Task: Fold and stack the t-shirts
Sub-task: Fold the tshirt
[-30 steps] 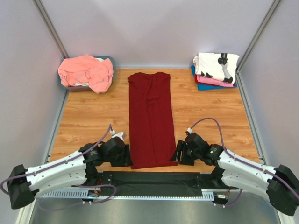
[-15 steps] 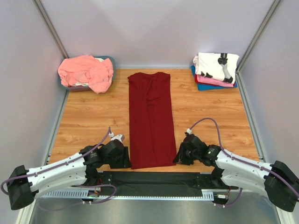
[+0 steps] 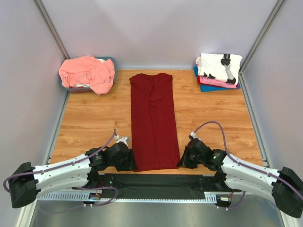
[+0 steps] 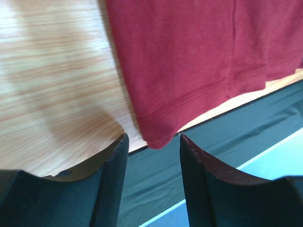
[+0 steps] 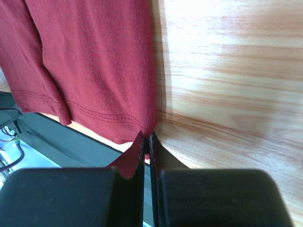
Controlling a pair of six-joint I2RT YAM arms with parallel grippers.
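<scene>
The dark red t-shirt (image 3: 152, 118) lies flat as a long folded strip down the middle of the wooden table, hem toward me. My right gripper (image 3: 182, 161) is shut on its near right hem corner (image 5: 142, 125), cloth pinched between the fingers (image 5: 147, 136). My left gripper (image 3: 130, 163) is open at the near left hem corner (image 4: 158, 137). That corner sits just ahead of the gap between the two fingertips (image 4: 152, 138). A salmon-pink t-shirt (image 3: 87, 72) is heaped at the back left. A folded stack at the back right has a white printed t-shirt (image 3: 220, 66) over pink (image 3: 218, 82) and blue (image 3: 208, 88) ones.
The salmon-pink heap sits in a grey-blue bin (image 3: 111, 60). A dark mat (image 3: 151, 182) covers the table's near edge between the arm bases. Grey walls and metal posts close in the left, right and back sides.
My right gripper slid in to the hem's right corner and shut on it. My left gripper moved right to the left corner and narrowed slightly.
</scene>
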